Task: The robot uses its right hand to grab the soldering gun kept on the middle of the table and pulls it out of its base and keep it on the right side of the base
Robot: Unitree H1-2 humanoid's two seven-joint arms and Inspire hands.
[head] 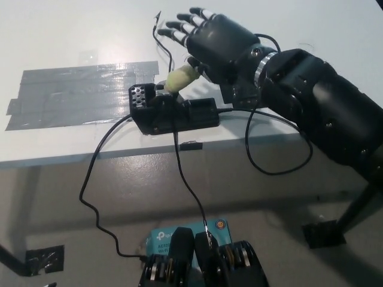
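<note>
A: Black right hand point(209, 42) hovers w/ fingers point(179, 27) spread apart, holding nothing, just behind the soldering gun point(178, 78). Gun sits in its black base point(173, 113) near the tabletop point(72, 36) front edge, pale handle tilted up toward the palm.

B: Risk from here?

A: Cables. The black cord point(179, 167) drops off the edge; a 2nd cable point(269, 161) loops under the forearm. A pull could snag either & drag the base off, esp. as it's so close to the edge.

B: Grip?

A: Hand looks high and behind; closing now may clip only the handle tip. Left hand not in view. Grey tape patch point(78, 95) lies left of the base.
</note>
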